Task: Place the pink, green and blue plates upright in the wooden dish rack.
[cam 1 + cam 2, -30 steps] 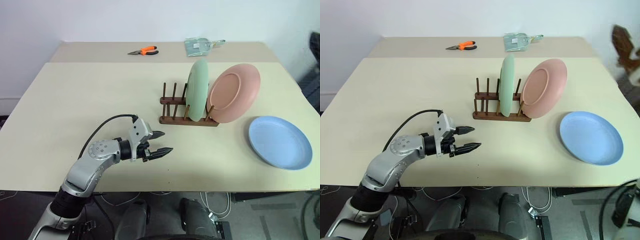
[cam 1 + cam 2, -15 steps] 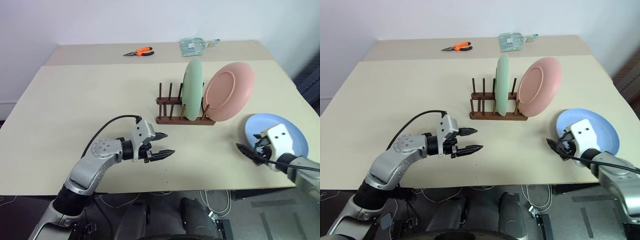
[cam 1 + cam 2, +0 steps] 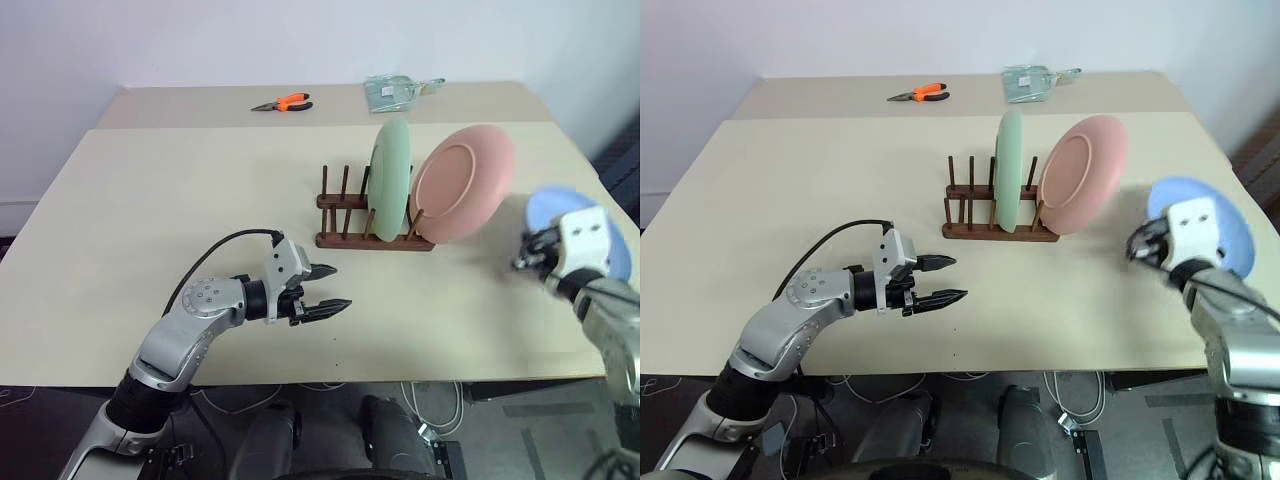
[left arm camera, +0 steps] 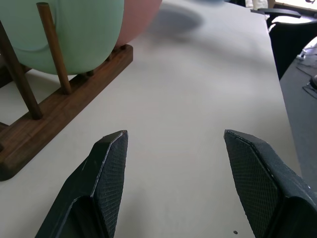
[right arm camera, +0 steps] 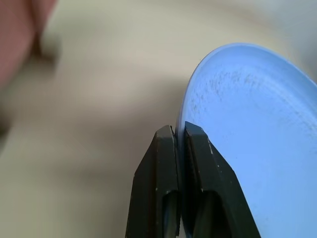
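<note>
Right gripper [image 5: 177,136] fingers pinched together on the rim of the blue plate [image 5: 257,144], edge of the plate sandwiched between the two black pads. Plate is off the table [image 3: 180,190] and tipped up on edge at the right side, to the right of the rack and a little nearer, not touching anything else I can see; it's motion-blurred in the head views, so exact tilt is hard to call. Left gripper [image 3: 327,288] fingers wide apart, nothing between them, held low over bare tabletop on the near left, pointing right toward the rack, well apart from it. Wooden dish rack [image 3: 345,216] sits mid-table, dark brown, two base bars with thin pegs. Green plate [image 3: 391,178] stands upright on edge in the rack's right half, between pegs. Pink plate [image 3: 463,184] is at the right end of the rack, leaning back to the right, tilted rather than vertical, lower edge at the end pegs. The slots on the left of the rack are open. At the far edge: orange-handled pliers [image 3: 281,102] and a clear plastic packet [image 3: 396,92], both well away from the rack.
</note>
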`<act>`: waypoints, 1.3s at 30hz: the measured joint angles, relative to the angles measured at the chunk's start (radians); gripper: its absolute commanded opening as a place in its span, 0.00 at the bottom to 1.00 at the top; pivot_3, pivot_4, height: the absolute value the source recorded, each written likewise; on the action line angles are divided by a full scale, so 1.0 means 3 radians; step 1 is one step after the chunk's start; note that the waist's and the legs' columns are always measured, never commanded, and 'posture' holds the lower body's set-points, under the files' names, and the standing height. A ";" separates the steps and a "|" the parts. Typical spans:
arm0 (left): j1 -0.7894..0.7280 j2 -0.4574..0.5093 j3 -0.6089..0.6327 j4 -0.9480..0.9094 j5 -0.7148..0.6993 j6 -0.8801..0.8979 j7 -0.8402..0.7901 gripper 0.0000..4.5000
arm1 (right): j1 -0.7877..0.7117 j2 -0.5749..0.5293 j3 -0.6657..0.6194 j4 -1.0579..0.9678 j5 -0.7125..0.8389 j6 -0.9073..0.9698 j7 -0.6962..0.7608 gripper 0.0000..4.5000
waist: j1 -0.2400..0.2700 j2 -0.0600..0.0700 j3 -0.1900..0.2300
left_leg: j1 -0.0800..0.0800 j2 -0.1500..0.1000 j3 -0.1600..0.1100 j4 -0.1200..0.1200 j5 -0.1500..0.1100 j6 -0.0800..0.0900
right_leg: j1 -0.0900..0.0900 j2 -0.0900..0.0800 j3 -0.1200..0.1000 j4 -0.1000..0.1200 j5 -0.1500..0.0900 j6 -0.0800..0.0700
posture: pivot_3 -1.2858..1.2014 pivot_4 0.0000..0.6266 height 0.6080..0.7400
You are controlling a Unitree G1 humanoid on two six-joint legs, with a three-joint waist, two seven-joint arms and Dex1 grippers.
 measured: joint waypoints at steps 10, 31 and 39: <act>-0.0007 -0.0047 0.0028 0.0023 0.0007 -0.0028 0.0031 0.71 | -0.1903 0.0493 -0.0224 -0.0385 0.1765 0.0461 -0.0117 0.00 | -0.0025 0.0002 0.0001 | 0.0002 0.0003 -0.0013 -0.0006 0.0000 0.0000 | 0.0000 0.0003 -0.0005 0.0001 0.0008 -0.0013 | 0.52 0.24 1.00; 0.0297 0.0236 0.0917 0.0663 0.0215 -0.0708 0.0233 0.71 | -0.1899 0.2313 0.0717 -0.0096 0.3687 0.0382 -0.2361 0.00 | -0.0091 0.0003 -0.0001 | 0.0003 0.0000 -0.0017 -0.0029 0.0005 -0.0007 | -0.0022 0.0006 -0.0004 0.0012 0.0015 -0.0005 | 0.52 0.24 1.00; 0.0350 0.0231 0.0917 0.0662 0.0199 -0.0722 0.0174 0.71 | -0.1896 0.2349 0.0780 0.0110 0.3681 0.0300 -0.2423 0.00 | -0.0098 0.0002 -0.0004 | 0.0006 0.0002 -0.0016 -0.0041 0.0009 -0.0011 | -0.0026 0.0010 -0.0003 0.0013 0.0017 -0.0007 | 0.52 0.24 1.00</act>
